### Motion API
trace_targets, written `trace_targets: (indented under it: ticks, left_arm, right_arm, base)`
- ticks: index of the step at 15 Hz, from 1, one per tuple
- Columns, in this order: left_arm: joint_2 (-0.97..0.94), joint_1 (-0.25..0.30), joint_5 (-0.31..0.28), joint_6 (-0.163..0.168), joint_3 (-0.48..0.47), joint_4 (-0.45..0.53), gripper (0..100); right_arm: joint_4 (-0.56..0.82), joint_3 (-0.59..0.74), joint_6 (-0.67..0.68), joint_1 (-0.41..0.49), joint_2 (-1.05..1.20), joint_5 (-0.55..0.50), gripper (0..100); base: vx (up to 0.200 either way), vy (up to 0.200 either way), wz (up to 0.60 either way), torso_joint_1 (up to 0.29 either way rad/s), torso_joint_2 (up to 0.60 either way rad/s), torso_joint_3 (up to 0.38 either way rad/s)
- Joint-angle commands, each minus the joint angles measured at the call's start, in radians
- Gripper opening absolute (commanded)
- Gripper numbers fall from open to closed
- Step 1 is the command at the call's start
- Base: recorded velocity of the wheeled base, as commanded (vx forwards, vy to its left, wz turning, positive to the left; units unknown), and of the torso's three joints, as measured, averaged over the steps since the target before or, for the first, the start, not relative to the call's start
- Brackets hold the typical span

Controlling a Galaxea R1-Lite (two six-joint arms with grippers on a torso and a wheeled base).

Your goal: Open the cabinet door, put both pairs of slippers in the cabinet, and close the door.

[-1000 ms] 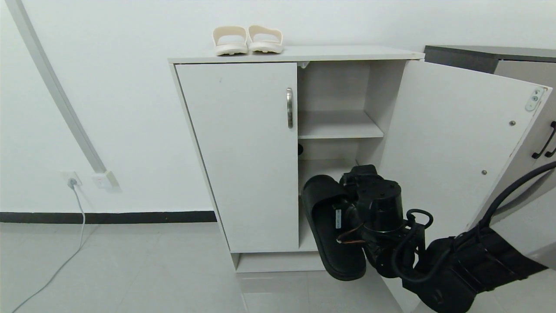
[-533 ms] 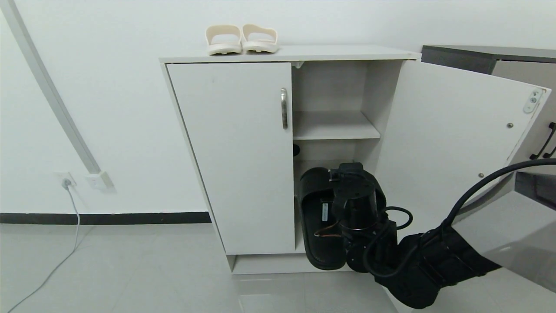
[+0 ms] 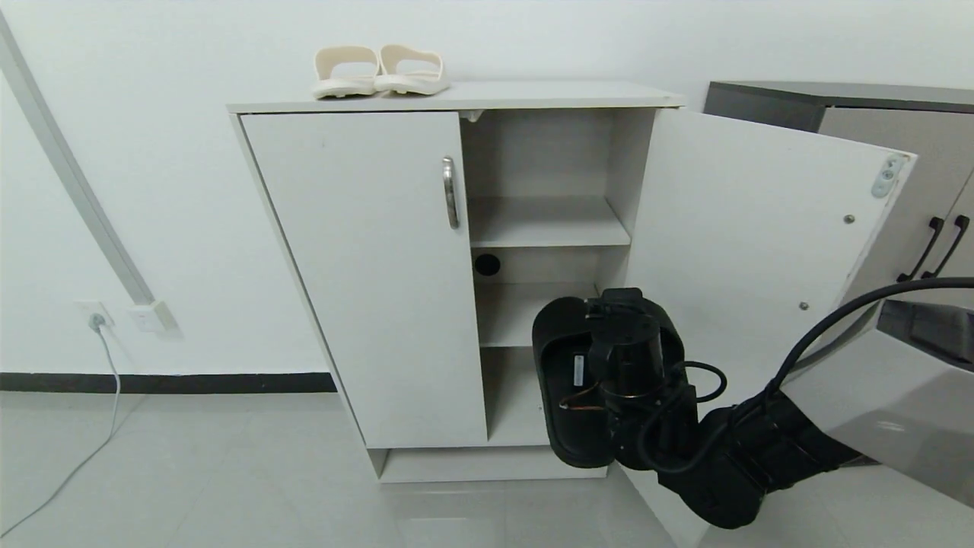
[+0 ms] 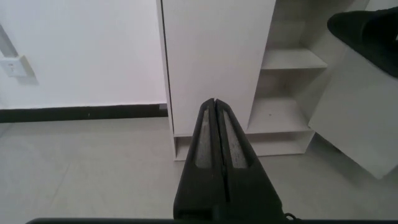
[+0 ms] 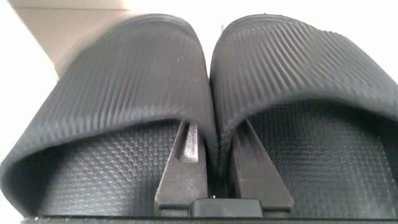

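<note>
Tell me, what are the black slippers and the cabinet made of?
The black slippers: probably soft rubber or foam, matte, with ribbed straps and dimpled footbeds. The cabinet: likely white laminated board, smooth and flat; its handle looks like brushed metal.

Near right, black slippers (image 3: pixel 555 403): ribbed straps, dimpled footbeds. Far left, cream slippers (image 3: pixel 378 72). White cabinet (image 3: pixel 365 266), silver handle (image 3: pixel 450 192). Pale grey glossy floor (image 3: pixel 190 472), black skirting (image 3: pixel 167 382). Grey side cabinet (image 3: pixel 837 95) at right, black pulls (image 3: pixel 932 247).

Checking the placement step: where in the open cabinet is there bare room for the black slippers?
The upper shelf, middle shelf and bottom floor, between the closed left door and open right door, lie bare. The right gripper with black slippers crowds the lower opening.
</note>
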State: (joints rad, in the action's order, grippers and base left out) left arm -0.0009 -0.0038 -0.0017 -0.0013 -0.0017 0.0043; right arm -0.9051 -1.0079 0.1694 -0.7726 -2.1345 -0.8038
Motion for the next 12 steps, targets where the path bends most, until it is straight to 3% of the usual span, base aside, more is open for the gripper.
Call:
trace_targets:
  ticks: [1,8,10,12]
  left_arm:
    - [0.002,0.001,0.000,0.000,0.000,0.000,0]
    - [0.002,0.001,0.000,-0.002,0.000,0.000,0]
    - [0.002,0.001,0.000,-0.002,0.000,0.000,0]
    - [0.002,0.001,0.000,-0.002,0.000,0.000,0]
  right_arm:
    - [-0.001,-0.001,-0.001,0.007,-0.005,0.003,0]
    - [-0.005,-0.003,-0.001,0.009,-0.016,0.014,0]
    - [-0.005,-0.009,-0.001,-0.021,-0.021,0.091,0]
    - [-0.001,-0.064,-0.001,-0.042,-0.067,0.104,0]
  base:
    - [0.000,0.000,0.00,0.000,0.00,0.000]
    - [0.000,0.000,0.00,0.000,0.00,0.000]
    - [0.000,0.000,0.00,0.000,0.00,0.000]
    - [0.000,0.000,0.00,0.000,0.00,0.000]
